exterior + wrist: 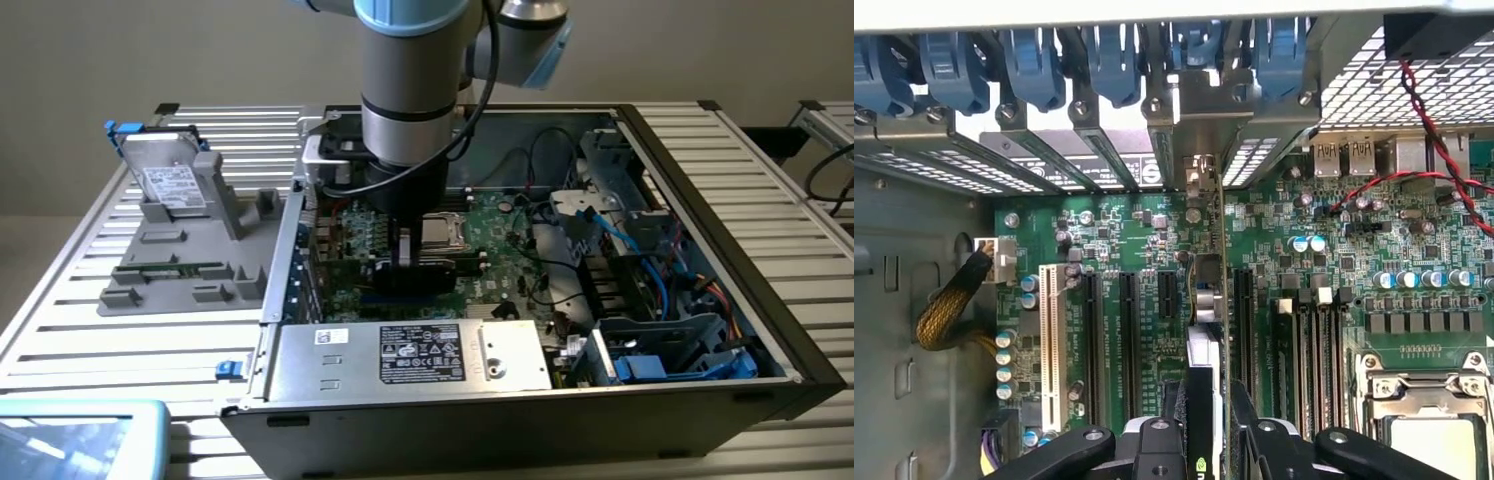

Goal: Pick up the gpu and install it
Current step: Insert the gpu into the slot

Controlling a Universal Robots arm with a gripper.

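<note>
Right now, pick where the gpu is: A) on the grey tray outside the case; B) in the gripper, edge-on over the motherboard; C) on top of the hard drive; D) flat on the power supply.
B: the gpu stands edge-on between the fingers of the gripper, over the slots of the motherboard.

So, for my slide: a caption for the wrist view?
Gripper holding the gpu edge-on at the expansion slots of the motherboard.

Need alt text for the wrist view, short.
The gripper holds the gpu on edge between its fingers, over the black expansion slots of a green motherboard. Its metal bracket lies near the blue latches on the case wall.
</note>
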